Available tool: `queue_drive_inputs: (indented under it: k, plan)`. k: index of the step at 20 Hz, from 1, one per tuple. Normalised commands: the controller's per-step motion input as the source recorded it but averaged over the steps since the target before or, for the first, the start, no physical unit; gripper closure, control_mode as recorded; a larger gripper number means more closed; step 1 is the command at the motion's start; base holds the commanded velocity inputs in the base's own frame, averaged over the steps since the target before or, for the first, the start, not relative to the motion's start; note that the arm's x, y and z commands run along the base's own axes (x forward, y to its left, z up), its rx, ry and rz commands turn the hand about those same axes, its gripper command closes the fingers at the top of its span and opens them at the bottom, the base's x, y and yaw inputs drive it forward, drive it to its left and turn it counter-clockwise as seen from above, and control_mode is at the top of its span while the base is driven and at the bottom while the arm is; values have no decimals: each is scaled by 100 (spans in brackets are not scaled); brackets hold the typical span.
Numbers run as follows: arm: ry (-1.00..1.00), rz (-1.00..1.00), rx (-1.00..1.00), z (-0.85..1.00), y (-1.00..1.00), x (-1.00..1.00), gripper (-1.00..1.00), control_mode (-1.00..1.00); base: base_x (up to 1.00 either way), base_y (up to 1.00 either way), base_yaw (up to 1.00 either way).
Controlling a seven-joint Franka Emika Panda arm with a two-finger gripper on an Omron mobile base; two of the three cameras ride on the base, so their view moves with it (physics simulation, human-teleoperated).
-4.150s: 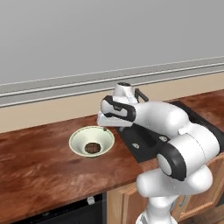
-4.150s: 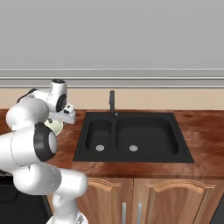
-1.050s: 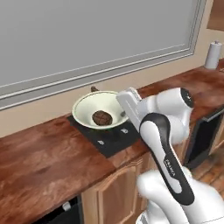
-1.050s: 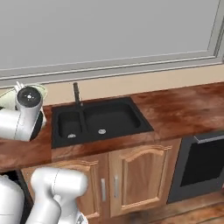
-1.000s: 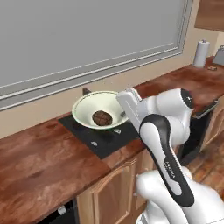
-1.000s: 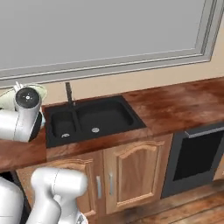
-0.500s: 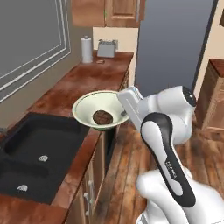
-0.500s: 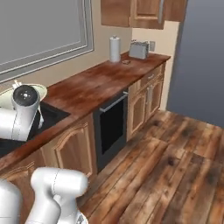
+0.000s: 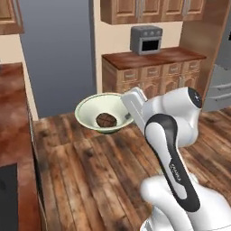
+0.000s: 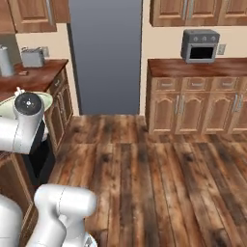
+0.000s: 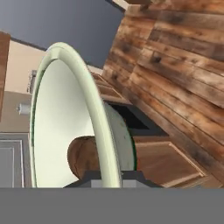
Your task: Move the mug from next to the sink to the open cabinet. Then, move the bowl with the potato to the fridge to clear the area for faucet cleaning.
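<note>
gripper (image 9: 129, 115) pinching the rim of the bowl (image 9: 92, 113), bowl held level in the air above the wood floor (image 9: 103, 180), potato (image 9: 106, 120) lying inside near the gripped side; grey fridge (image 9: 56, 54) closed, well behind the bowl; toaster oven (image 9: 146, 39) on the far counter (image 9: 153, 57)

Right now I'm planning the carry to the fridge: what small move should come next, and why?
Probably keep driving toward the fridge with the bowl held level. The claw is shut on the bowl's rim, the potato lies loose inside, and the bowl hangs over open wooden floor, so tilting could spill it.
</note>
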Motion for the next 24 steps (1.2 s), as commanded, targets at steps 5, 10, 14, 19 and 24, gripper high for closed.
queue_drive_inputs:
  k: [5,10,14,19,24]
  plan:
    - [0,0,0,0,0,0,100,100,53,-87,-66]
    - [0,0,0,0,0,0,100,100,100,-96,-7]
    - [0,0,0,0,0,0,100,100,100,-100,0]
    - [0,0,0,0,0,0,100,100,100,-78,0]
    - [0,0,0,0,0,0,100,100,100,43,-1]
